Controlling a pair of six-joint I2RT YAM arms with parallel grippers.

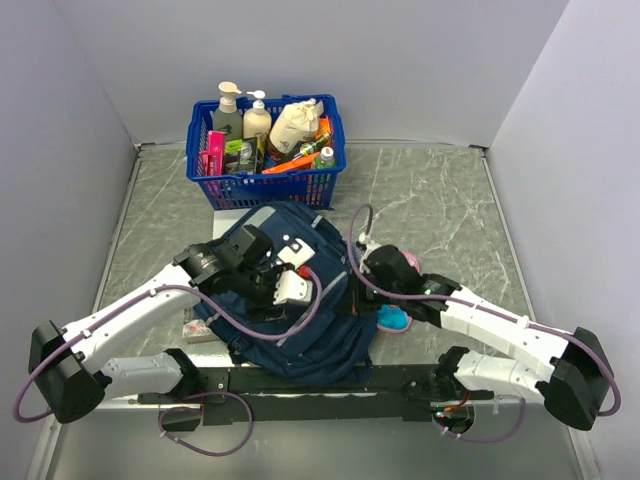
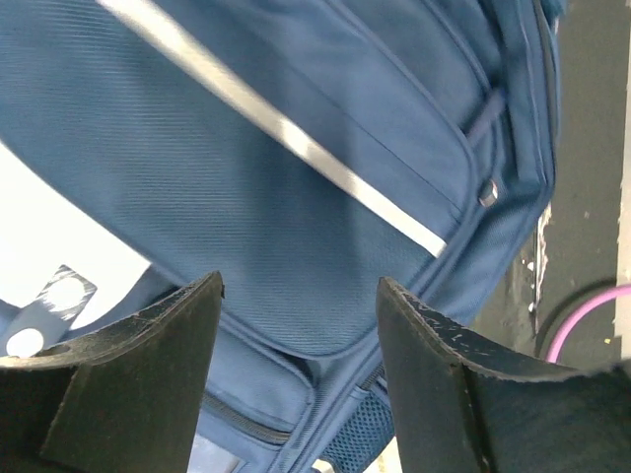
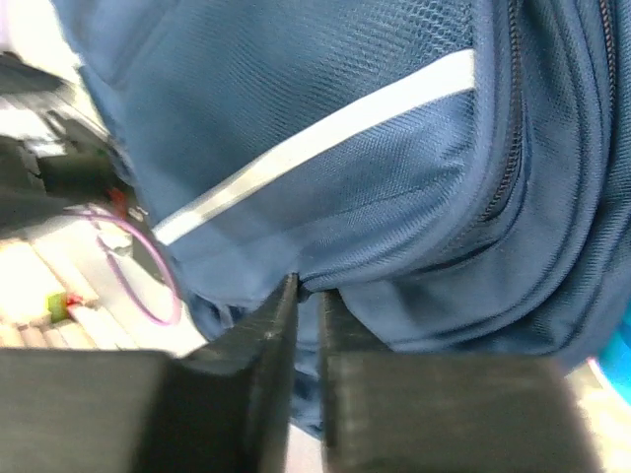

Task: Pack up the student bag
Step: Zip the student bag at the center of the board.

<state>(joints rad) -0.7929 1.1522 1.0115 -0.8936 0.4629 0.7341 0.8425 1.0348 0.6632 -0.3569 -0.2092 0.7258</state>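
The student bag is a navy backpack lying flat in the middle of the table, with a pale stripe and white patches. My left gripper hangs over its front pocket. In the left wrist view the left gripper is open and empty, with the bag's fabric and stripe below it. My right gripper is at the bag's right side. In the right wrist view the right gripper is pinched shut on a fold of the bag just under the stripe, next to a zip.
A blue mesh basket of bottles and packets stands behind the bag. A teal and pink item lies right of the bag, under the right arm. A small flat box lies at the bag's left. Grey walls enclose the table.
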